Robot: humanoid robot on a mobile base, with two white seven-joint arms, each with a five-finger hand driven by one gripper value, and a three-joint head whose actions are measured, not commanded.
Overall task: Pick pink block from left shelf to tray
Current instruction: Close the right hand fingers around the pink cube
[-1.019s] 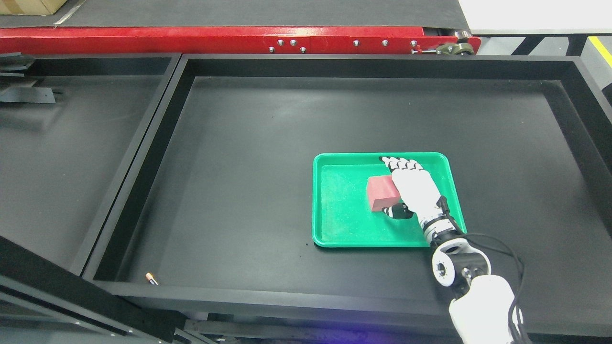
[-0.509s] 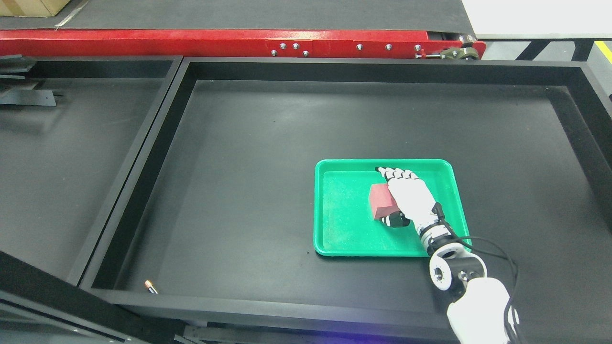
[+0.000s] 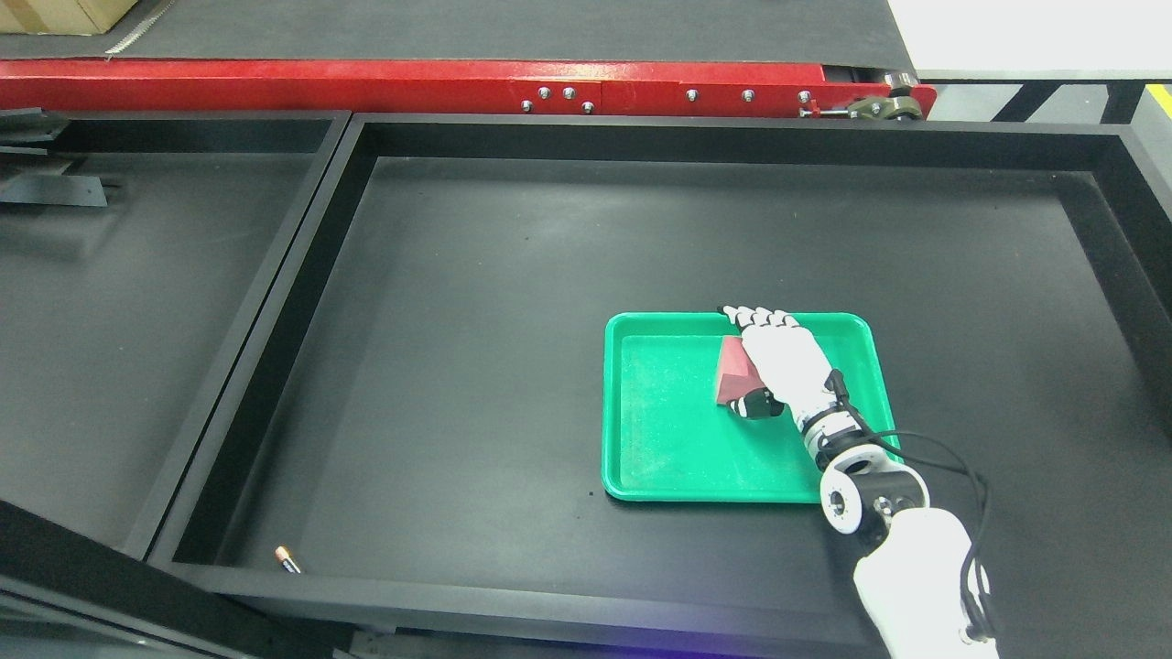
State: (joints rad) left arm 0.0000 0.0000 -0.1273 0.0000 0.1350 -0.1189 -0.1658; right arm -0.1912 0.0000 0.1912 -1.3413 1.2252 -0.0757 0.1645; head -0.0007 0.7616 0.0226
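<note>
A pink-red block (image 3: pixel 730 377) is in the right part of the green tray (image 3: pixel 612 412), on the floor of the large black bin. My right hand (image 3: pixel 754 362) comes in from the lower right and covers the block's right side. Its fingers (image 3: pixel 756 318) reach over the far edge and the thumb (image 3: pixel 753 405) presses the near end, but the hand is not shut on the block. Only a narrow wedge of the block shows. I cannot tell whether it touches the tray floor. My left arm is out of view.
The big black bin has raised walls (image 3: pixel 311 265) all round, with a second black compartment (image 3: pixel 128 302) to the left. A red beam (image 3: pixel 412 84) runs along the back. A small battery-like object (image 3: pixel 287 559) lies in the bin's near left corner.
The whole picture has shifted down a little, so the camera moved. Within the tray, my right hand has slid the block toward the far edge, and less of its top face shows.
</note>
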